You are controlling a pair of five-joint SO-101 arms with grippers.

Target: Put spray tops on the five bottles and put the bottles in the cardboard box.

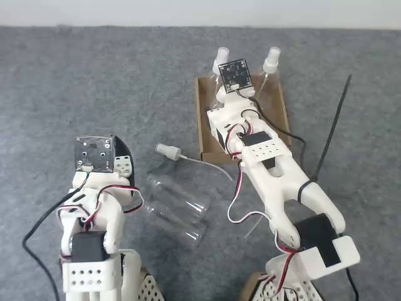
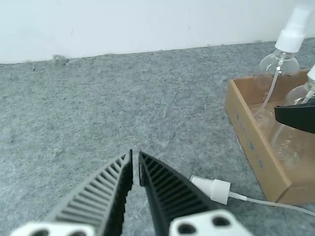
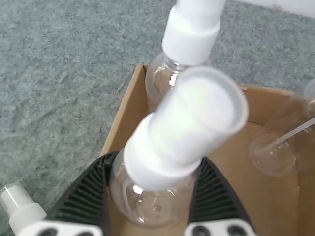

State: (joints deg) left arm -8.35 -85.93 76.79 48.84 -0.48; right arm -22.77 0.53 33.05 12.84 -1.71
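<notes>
The right gripper (image 3: 156,167) is clamped on a capped bottle (image 3: 147,204), one ribbed finger pressed against each side of the clear body. The white spray top of this bottle leans away from the fingers at a tilt. Gripper and bottle are inside the cardboard box (image 3: 123,115), close to one side wall; whether the bottle's base touches the box floor cannot be told. Just beyond the held bottle, ahead of the fingertips, a second capped bottle (image 3: 193,27) stands upright at the far wall. A third capped bottle (image 1: 271,61) stands in the box's other far corner, off to the gripper's side and apart from it.

The left gripper (image 2: 135,155) is over the grey carpet (image 2: 98,98) with its fingers drawn together, only a sliver between the tips and nothing held. A loose spray top (image 2: 211,189) lies on the carpet just beside this gripper, on the side toward the box, its thin dip tube trailing away from the fingers toward the box. An uncapped bottle (image 1: 182,191) lies on its side on the same side of the left gripper but back toward the arm bases. A second uncapped bottle (image 1: 178,222) lies just beside it, farther back from the fingertips
</notes>
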